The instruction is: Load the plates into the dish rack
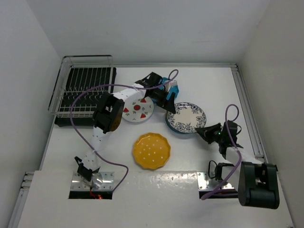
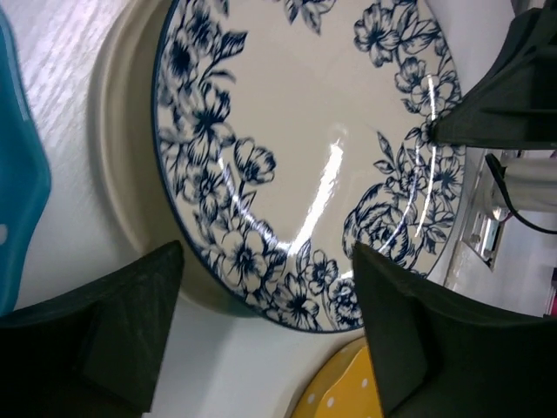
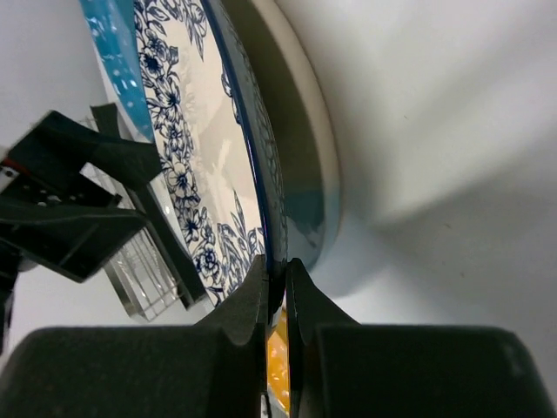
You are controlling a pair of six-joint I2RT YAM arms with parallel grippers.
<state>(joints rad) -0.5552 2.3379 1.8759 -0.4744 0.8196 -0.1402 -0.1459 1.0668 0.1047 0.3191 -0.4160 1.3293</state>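
Note:
The white plate with the blue floral rim (image 1: 186, 117) lies on the cream-and-light-blue plate (image 2: 122, 200) at mid table. My right gripper (image 1: 200, 129) is shut on its near right rim (image 3: 277, 279), which stands a little clear of the cream plate (image 3: 305, 131). At the plate's far left edge my left gripper (image 1: 169, 105) hangs open, its fingers (image 2: 130, 331) astride the rim (image 2: 268, 261) without touching. The teal plate (image 1: 171, 87) is partly hidden under the left wrist. Left of the pair lies the strawberry plate (image 1: 137, 110), and the yellow plate (image 1: 151, 151) lies nearer. The dish rack (image 1: 85, 92) has no plates in it.
The rack stands in the far left corner against the wall. White walls close the table on the left, back and right. A raised rail (image 1: 247, 109) runs along the right edge. The left arm's purple cable (image 1: 78, 102) loops in front of the rack.

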